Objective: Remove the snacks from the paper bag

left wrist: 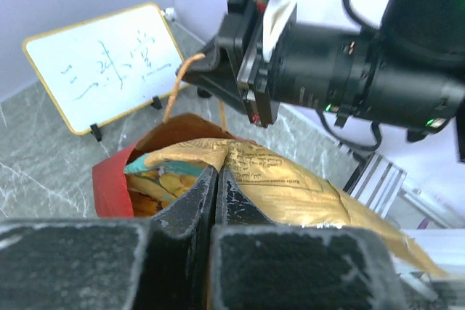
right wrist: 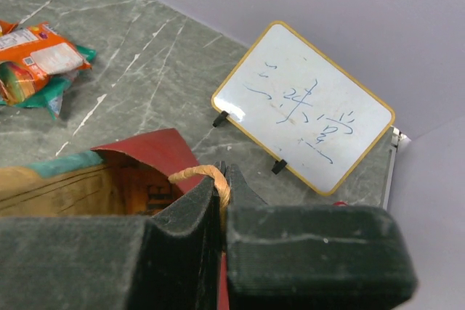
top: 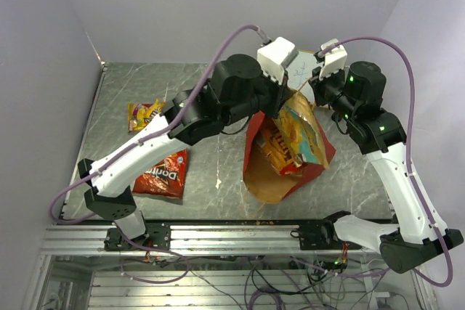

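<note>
The red paper bag [top: 253,147] stands mid-table with its brown inside showing. My right gripper [right wrist: 224,172] is shut on the bag's cord handle [right wrist: 196,173] and holds it up at the far rim. My left gripper [left wrist: 217,172] is shut on the top edge of a large tan-brown chip bag [left wrist: 298,183], which sticks out of the bag's mouth [top: 301,132]. Other snacks show inside, beside the chip bag [top: 272,147]. On the table to the left lie a yellow-orange pack [top: 144,114] and a red chip bag [top: 163,173].
A small whiteboard [right wrist: 305,107] with blue writing stands on clips at the back of the table, just behind the bag. An orange-teal pack [right wrist: 36,59] lies on the marble top. The aluminium rail [top: 240,237] runs along the near edge.
</note>
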You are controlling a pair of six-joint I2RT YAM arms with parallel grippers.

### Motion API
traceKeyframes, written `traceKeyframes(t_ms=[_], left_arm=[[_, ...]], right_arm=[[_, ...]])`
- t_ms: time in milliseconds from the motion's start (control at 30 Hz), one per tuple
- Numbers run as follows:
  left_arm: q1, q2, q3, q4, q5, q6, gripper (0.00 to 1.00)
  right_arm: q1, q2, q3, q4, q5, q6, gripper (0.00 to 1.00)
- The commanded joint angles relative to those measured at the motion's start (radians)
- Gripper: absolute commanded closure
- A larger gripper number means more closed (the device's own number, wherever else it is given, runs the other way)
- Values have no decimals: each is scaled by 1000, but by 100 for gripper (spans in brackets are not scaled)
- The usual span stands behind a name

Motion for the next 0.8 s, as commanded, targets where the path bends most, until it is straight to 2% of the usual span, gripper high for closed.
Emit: traceKeyframes(t_ms=[0,133,333,500,767], left_arm=[[4,-71,108,31,-94,-47,93],[6,-118,134,52,-147,-53,93],[8,-130,254,20,-177,-77,93],[7,-196,214,47,-254,-94,93],[8,-336,32,-94,-575,-146,93]], right_arm=[[0,-12,0,61,52,6,100],[0,-5,4,64,61,5,100],[0,3,6,67,54,-8,100],[0,3,3,62,49,-17,100],[-1,-12,-8,62,48,-23,100]])
